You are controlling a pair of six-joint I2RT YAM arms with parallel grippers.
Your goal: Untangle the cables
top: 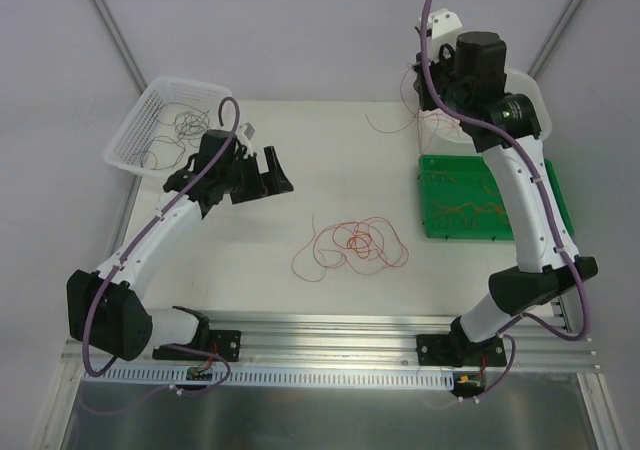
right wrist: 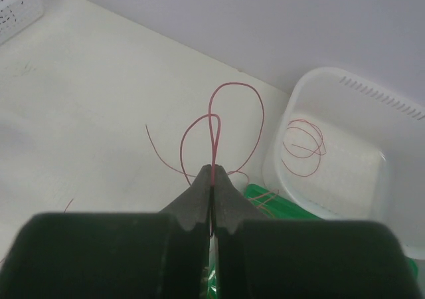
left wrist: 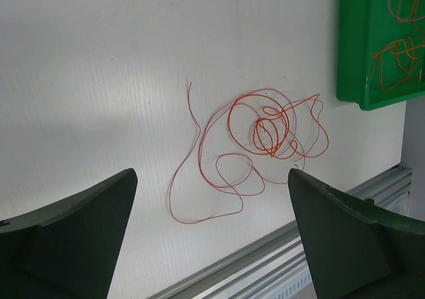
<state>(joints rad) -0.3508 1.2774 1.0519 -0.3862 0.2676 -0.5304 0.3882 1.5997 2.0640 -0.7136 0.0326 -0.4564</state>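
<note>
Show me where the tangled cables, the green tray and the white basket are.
tangled cables (left wrist: 269, 134), left wrist view, on the dense knot of loops.
green tray (left wrist: 348, 46), left wrist view, on its left rim.
white basket (top: 128, 125), top external view, on its left mesh wall.

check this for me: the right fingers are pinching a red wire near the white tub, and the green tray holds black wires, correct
Not quite. The right fingers are shut on a red wire near the white tub, but the green tray holds orange wires, not black ones. The left wrist view shows this.
</note>
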